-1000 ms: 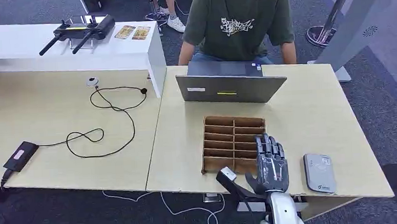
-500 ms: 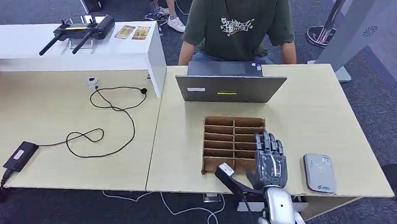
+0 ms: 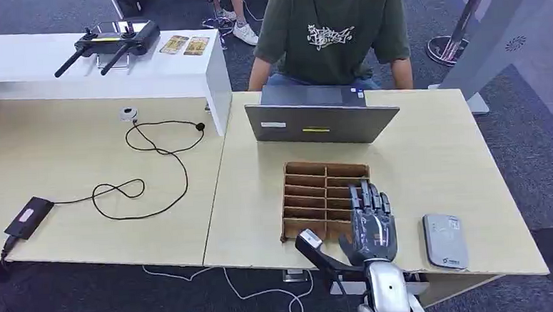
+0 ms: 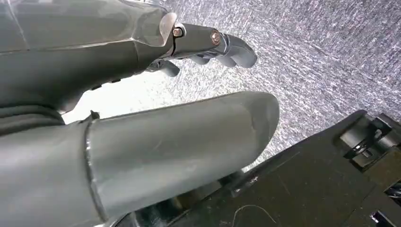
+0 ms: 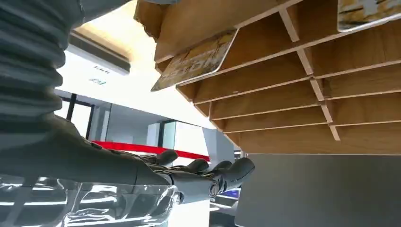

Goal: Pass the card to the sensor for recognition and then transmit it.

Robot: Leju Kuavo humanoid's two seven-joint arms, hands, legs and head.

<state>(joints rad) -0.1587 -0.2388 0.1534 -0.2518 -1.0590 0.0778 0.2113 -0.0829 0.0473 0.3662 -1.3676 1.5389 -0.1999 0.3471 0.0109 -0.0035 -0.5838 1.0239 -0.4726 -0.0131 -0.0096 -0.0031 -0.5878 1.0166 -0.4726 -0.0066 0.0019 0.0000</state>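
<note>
Meanwhile, right hand (image 3: 372, 226): hovered over the near right part of the rack (image 3: 311, 190), fingers stretched out and apart, holding nothing
Left hand (image 4: 142, 118): hung above grey carpet (image 4: 331, 61), thumb and fingers apart with nothing between them
Cards: one card (image 5: 196, 61) lay tilted in a slot of the rack, poking past its edge; a second card (image 5: 366, 12) sat in another slot, further along
Sensor (image 3: 445, 241): flat grey pad on the table (image 3: 438, 162), near the front edge, just right of the right hand and apart from it
Laptop (image 3: 322, 119): open, standing just behind the rack, between it and the person (image 3: 331, 31)
Person: seated at the far side of the table, in a dark green shirt
Left table: black cable (image 3: 146, 170) in loops, running to a small black box (image 3: 28, 216)
White shelf (image 3: 90, 62): held a black controller (image 3: 110, 42) and two more cards (image 3: 185, 45)
</note>
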